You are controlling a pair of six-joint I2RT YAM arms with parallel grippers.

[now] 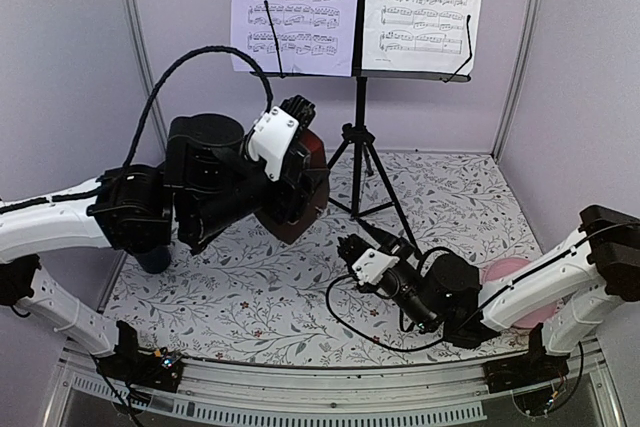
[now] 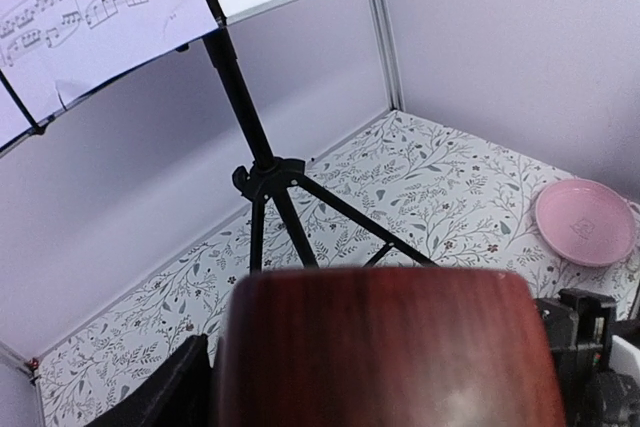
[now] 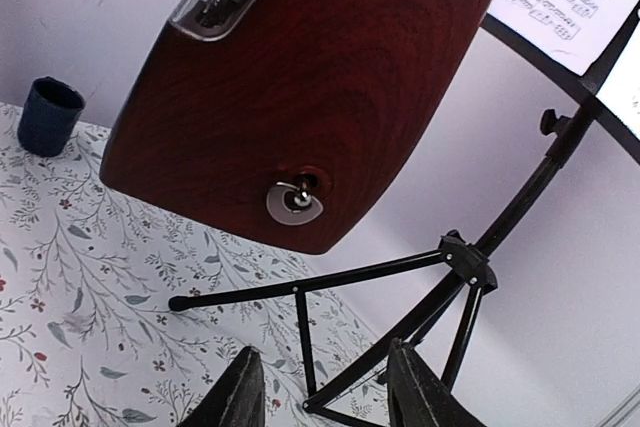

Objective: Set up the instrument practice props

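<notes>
Pale lilac walls are closing in a table [image 1: 250, 292] that is wearing a cloth printed with grey leaves and small flowers. At the back the black tripod music stand [image 1: 360, 137] is standing upright, its legs spreading on the cloth. On its desk two white pages are leaning side by side, the left sheet [image 1: 295, 7] and the right sheet [image 1: 425, 2]. They are carrying printed staves of notes, but I am not able to read the small words.

I am holding the metronome [image 3: 320, 87] in the air in front of the stand, with my left gripper [image 1: 296, 152] clamping its sides. It is showing dark red wood with a strong grain and a transparent cover on one face.

My right gripper [image 3: 325, 387] is hovering low near a tripod leg, its fingers apart with nothing between them. The pink plate [image 2: 585, 222] is lying at the right and the dark blue mug [image 3: 48, 117] is standing at the left. A small silver winding key [image 3: 295, 197] is sticking out of the metronome's side.
</notes>
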